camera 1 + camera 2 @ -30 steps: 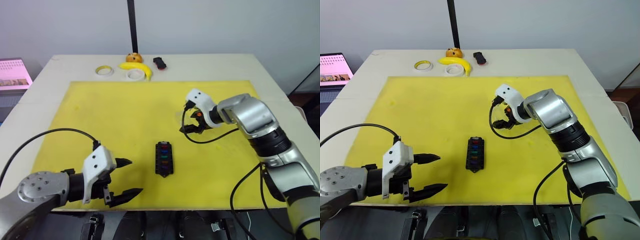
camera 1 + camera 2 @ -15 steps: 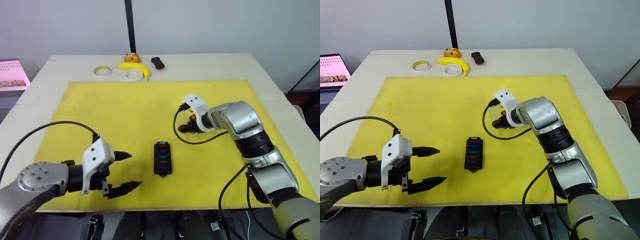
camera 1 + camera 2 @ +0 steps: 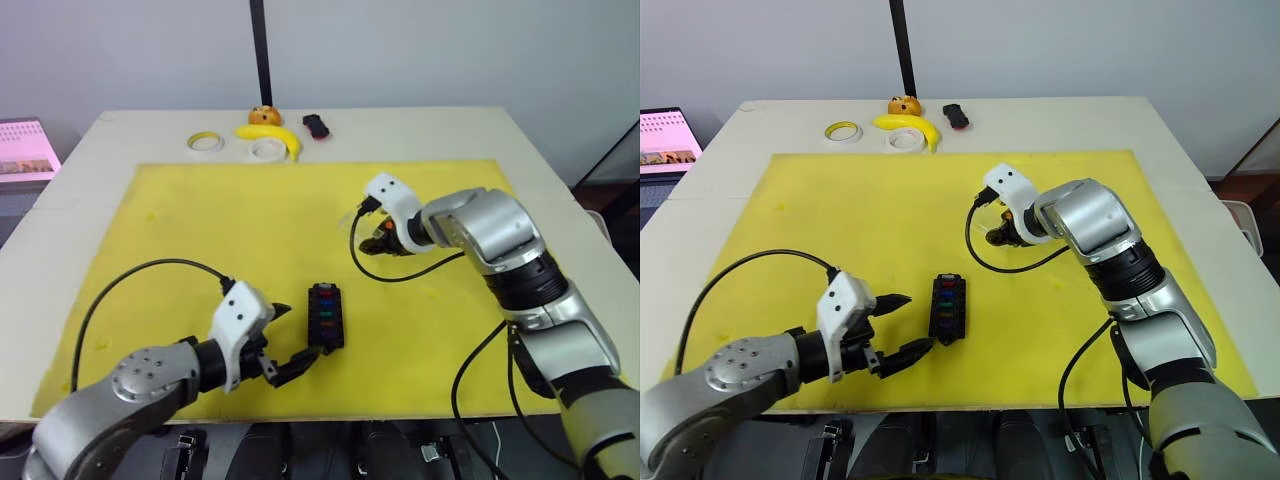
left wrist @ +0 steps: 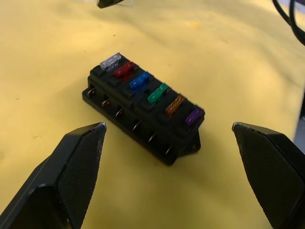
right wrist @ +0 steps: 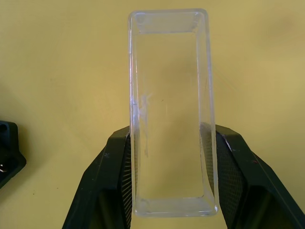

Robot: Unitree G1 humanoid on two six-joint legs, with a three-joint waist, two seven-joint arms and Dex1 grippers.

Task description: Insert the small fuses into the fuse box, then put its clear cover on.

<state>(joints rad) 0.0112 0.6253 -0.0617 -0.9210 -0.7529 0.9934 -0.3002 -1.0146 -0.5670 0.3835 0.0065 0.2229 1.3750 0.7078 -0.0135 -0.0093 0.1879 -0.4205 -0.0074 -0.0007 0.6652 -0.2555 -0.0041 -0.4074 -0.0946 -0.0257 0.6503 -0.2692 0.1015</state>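
the left end effector (image 3: pixel 286 341) has come in from the near-left part of the yellow mat (image 3: pixel 200 230) since a second ago and now sits just beside the fuse box (image 3: pixel 326 317), on the box's left, its two black fingers spread wide with nothing between them. in the left wrist view the fuse box (image 4: pixel 145 106) lies flat on the mat in the gap between the spread fingers (image 4: pixel 71 176), apart from both. all six small fuses (image 4: pixel 151 92) stand in its row of slots: grey-clear, red, blue-teal, green, an amber-yellow one and purple, in that order along the box. the box itself has stayed where it was, near the middle of the mat towards the front edge.

the right end effector (image 3: pixel 1002 231) hangs over the mat beyond the box and to its right, much as in the earlier frames (it has shifted only slightly back from half a second ago). its fingers (image 5: pixel 116 186) are clamped on the clear cover (image 5: pixel 171 114), one pad on each long side near one end, so the cover juts out past the fingertips with its open side facing the wrist camera. a black corner of the fuse box shows at the edge of that view, well apart from the cover.

at the far edge of the worktop (image 3: pixel 440 130) the tape rolls (image 3: pixel 208 142), a banana (image 3: pixel 272 135) and a small black-red object (image 3: pixel 316 125) lie unchanged.
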